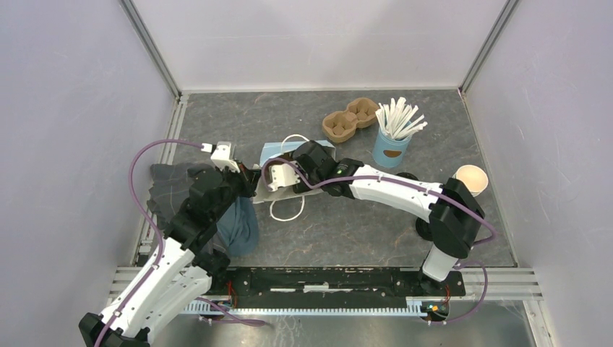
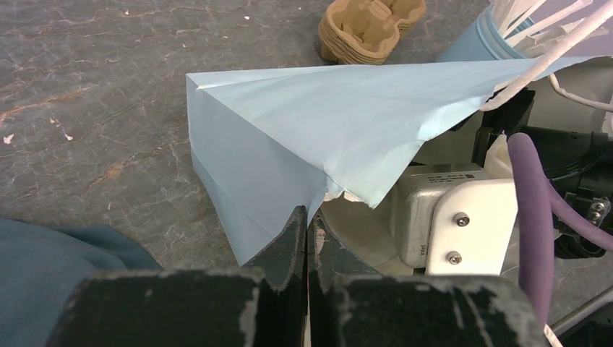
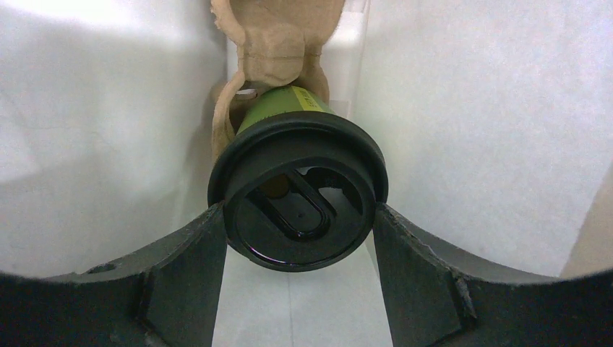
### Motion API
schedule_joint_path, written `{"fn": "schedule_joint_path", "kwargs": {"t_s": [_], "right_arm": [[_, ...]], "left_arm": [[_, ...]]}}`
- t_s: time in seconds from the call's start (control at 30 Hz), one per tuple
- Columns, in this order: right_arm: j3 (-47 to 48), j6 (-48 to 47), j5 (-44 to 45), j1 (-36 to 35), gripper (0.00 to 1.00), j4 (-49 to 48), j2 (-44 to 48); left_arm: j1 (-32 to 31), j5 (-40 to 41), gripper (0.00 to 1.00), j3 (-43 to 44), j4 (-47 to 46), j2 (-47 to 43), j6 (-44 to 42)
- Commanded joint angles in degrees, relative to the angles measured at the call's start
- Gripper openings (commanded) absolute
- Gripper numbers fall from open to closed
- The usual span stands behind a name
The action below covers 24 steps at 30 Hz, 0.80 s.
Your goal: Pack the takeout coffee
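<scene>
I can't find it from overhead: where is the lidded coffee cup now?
In the right wrist view, the lidded coffee cup sits centre frame inside the bag, between the fingers of the right gripper, a brown cardboard carrier behind it.

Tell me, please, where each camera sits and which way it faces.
Top: above and behind the arms, looking down on the table; both arms show.
Left wrist: on the left arm, looking along the shut left claw at the bag; the right arm's wrist shows too.
Right wrist: inside the bag, looking at the cup gripped in the right claw.
Shared: top and left wrist both show the bag and carrier.
</scene>
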<state>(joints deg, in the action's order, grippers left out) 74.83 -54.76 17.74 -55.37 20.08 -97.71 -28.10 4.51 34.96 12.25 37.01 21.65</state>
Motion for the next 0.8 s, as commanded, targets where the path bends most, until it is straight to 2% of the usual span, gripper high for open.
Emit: {"fn": "schedule_joint_path", "kwargs": {"t_s": [0.0,0.23,0.77], "right_arm": [[3.3,4.6,-3.6,0.2,0.47,1.5,-1.1],[7.5,7.7,0.6,0.4,0.49,2.5,-1.2],[5.1,10.8,-5.8,2.1,0.48,1.4,-3.3]], "left_arm": [[-0.1,1.8,0.02,2.3,1.9,0.5,-1.0],[-0.1,0.8,0.02,2.3,2.0,1.2,-0.7],[-0.1,0.6,0.02,3.3,2.7,1.8,-1.5]]}}
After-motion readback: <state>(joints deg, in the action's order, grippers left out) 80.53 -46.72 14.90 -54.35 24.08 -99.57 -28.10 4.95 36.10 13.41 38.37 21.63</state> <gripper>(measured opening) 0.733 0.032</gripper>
